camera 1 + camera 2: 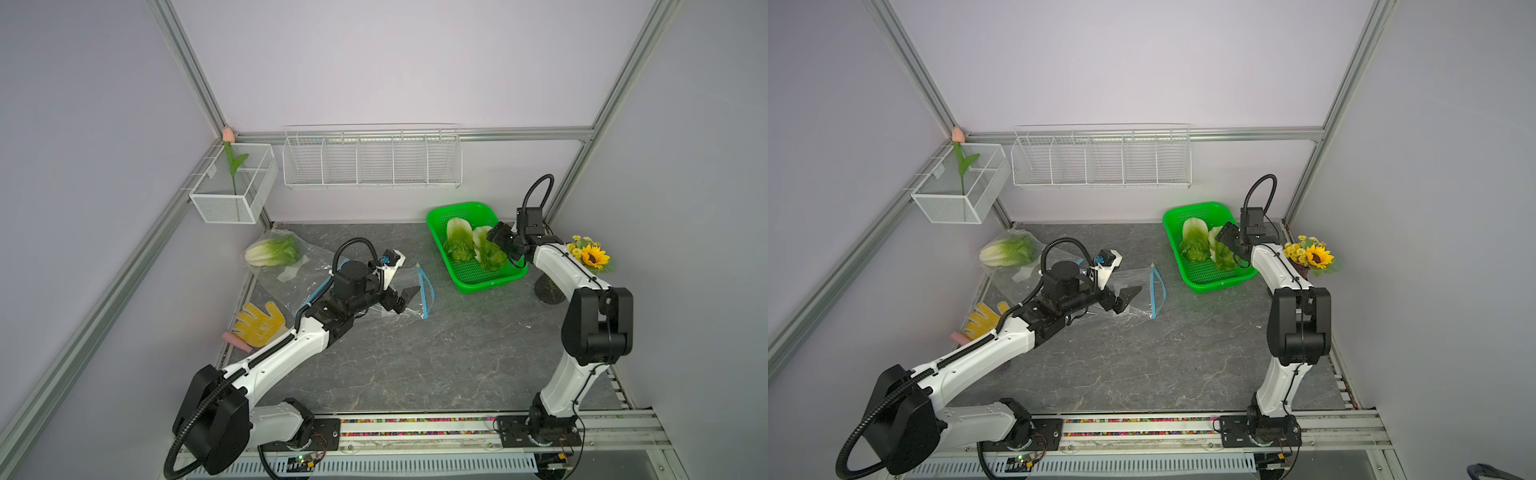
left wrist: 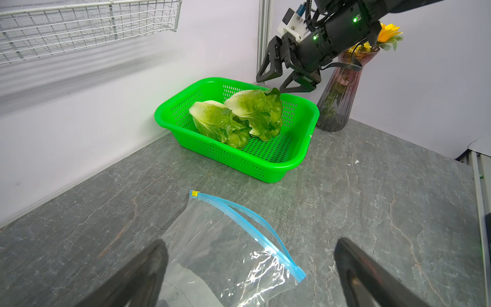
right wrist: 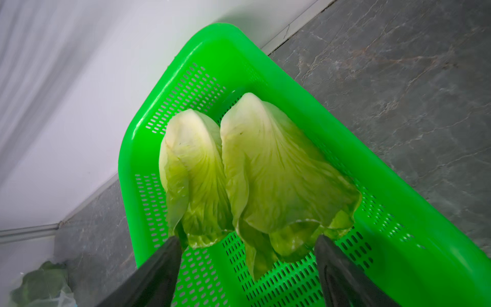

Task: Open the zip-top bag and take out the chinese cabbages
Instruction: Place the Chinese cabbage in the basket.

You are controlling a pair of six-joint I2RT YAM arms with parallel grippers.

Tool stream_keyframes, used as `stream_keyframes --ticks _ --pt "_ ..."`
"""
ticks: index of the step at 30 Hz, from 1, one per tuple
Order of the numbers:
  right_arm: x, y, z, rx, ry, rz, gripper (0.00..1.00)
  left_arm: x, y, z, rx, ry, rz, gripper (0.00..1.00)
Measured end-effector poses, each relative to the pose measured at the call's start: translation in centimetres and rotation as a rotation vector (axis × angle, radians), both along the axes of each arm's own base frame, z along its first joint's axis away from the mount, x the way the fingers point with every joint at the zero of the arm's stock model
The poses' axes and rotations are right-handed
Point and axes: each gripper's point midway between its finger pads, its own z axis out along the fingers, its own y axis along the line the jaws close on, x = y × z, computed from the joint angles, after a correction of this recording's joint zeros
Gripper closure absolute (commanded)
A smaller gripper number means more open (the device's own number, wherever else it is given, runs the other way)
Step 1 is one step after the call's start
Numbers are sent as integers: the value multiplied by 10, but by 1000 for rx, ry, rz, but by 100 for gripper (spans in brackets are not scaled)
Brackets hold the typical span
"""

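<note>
Two cabbages [image 1: 459,241] in basket [image 1: 492,283], right of zip-top bag [image 2: 225,252]

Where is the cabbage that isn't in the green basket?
In both top views the third cabbage lies in the far left corner of the table, amid clear plastic, below the white mesh box and beyond the yellow glove.

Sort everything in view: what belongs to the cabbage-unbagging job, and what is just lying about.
Job: zip-top bag, two cabbages in the green basket, third cabbage.
Lying about: yellow glove, sunflower vase, tulip, wire racks.
</note>
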Motion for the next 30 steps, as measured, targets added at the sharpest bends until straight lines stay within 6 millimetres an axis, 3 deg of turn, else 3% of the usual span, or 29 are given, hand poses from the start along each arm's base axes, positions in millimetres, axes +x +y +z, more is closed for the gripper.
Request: stream_keyframes --ticks 4,9,12,14,22,30 --pt "9 1 -22 50 31 -35 23 0 0 0 0 0 0 1" --pt "20 -1 -48 118 60 -71 60 0 0 0 0 1 0 1" --pt "25 2 -44 149 38 -63 82 0 0 0 0 1 0 1" --pt "31 6 -36 176 2 -50 92 0 0 0 0 1 0 1" --pt "32 20 -22 241 -108 20 93 0 0 0 0 1 1 1" --pt "51 28 16 265 -268 80 93 0 0 -2 3 4 0 1"
